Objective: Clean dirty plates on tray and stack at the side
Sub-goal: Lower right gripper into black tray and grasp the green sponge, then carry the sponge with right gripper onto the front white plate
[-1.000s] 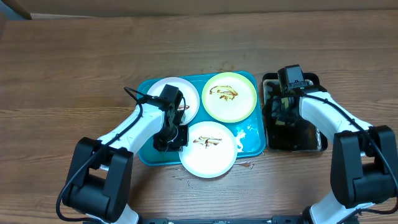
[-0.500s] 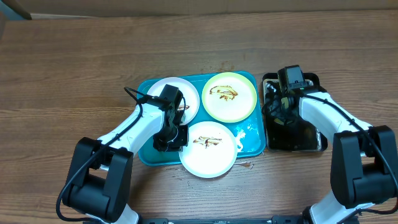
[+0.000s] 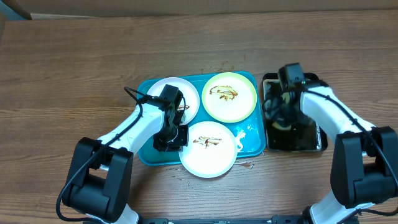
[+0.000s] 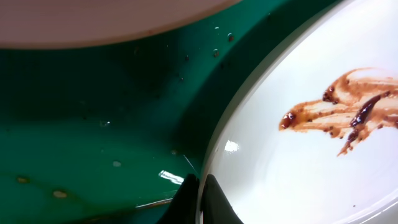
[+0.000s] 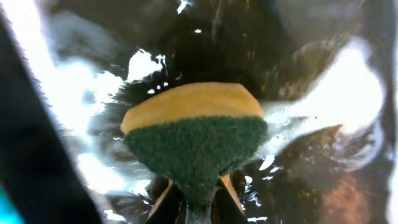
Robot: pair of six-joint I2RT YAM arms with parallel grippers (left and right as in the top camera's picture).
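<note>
The turquoise tray (image 3: 149, 152) holds three plates. A white plate (image 3: 171, 93) lies at its back left, a yellow-green plate (image 3: 229, 107) with a brown smear at its back right, and a white plate (image 3: 208, 158) with a brown smear at the front, overhanging the rim. My left gripper (image 3: 175, 138) is shut on the left rim of the front white plate (image 4: 298, 168), seen close in the left wrist view (image 4: 200, 198). My right gripper (image 3: 283, 115) is over the black tray (image 3: 311, 144), shut on a yellow and green sponge (image 5: 196, 134).
The black tray holds dark wet liquid (image 5: 311, 168). White foam spots (image 3: 244, 134) lie on the turquoise tray's right side. A small brown smear (image 3: 245, 165) marks the wooden table (image 3: 74, 74) by the tray's front edge.
My right gripper has lifted and shifted slightly over the black tray with the sponge. The left arm and the plates have not moved.
</note>
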